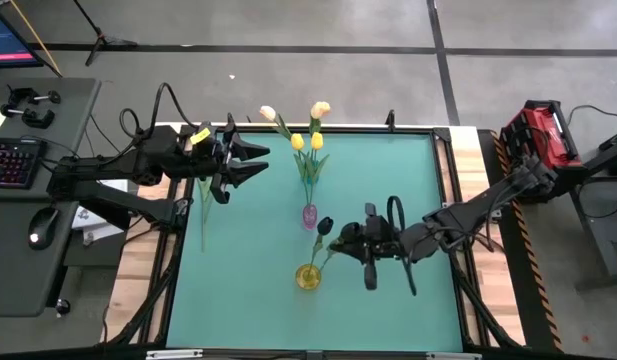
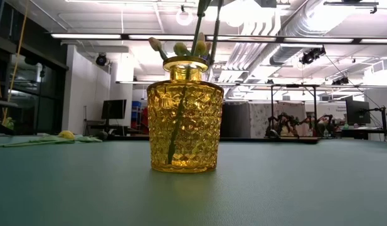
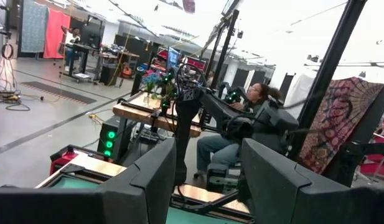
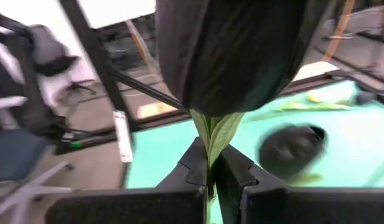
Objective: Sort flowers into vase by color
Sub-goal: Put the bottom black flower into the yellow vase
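Observation:
A dark purple-black tulip (image 1: 325, 226) stands tilted in the yellow glass vase (image 1: 307, 277), its stem (image 2: 178, 119) showing inside the glass. My right gripper (image 1: 340, 240) is shut on the stem of a second dark tulip, and the dark head (image 4: 241, 50) fills the right wrist view. A pinkish vase (image 1: 309, 215) near the table's middle holds yellow tulips, and a blue vase behind it holds peach-cream tulips (image 1: 321, 108). Another flower (image 1: 203, 205) lies flat near the table's left edge, its yellow head (image 2: 66, 134) on the mat. My left gripper (image 1: 250, 160) hovers open near the far-left corner. My right gripper pinches the second dark tulip's stem just below the head (image 4: 209, 149) between its two fingers (image 4: 192, 165). The fingers come about level from the table's right side and lie across the stem. The stem slants down from the hold, with its lower end near the yellow vase (image 2: 174, 147).
A desk with keyboard (image 1: 10, 160) and mouse (image 1: 38, 228) stands left of the table, and a red case (image 1: 540, 130) sits to the right. A seated person (image 3: 241, 124) shows beyond the table. Bare green mat (image 1: 248, 300) lies along the near side.

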### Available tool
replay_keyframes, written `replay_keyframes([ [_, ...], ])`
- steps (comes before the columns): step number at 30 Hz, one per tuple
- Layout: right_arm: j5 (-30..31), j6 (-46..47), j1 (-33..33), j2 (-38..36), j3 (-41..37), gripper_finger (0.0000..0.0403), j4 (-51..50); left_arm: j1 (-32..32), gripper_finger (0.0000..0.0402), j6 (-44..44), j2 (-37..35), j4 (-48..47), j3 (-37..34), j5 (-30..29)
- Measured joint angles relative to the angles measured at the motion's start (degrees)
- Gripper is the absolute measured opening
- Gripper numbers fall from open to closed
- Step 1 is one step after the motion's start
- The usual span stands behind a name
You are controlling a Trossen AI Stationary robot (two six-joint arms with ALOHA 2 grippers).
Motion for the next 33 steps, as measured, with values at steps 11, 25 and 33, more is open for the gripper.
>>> replay_keyframes([
  [11, -2.6, 0.6, -0.2, 0.0, 6.1, 0.0000, -9.0, 0.0, 0.0170, 0.4, 0.0, 0.0, 0.0, 0.0],
  [25, -2.5, 0.4, -2.0, 4.6, 6.2, 0.0000, -5.7, 0.0, 0.0170, 0.5, 0.0, 0.0, 0.0, 0.0],
  [33, -5.7, -2.1, -3.3, 4.6, 8.5, 0.0000, -3.6, 0.1, 0.0170, 0.5, 0.0, 0.0, 0.0, 0.0],
])
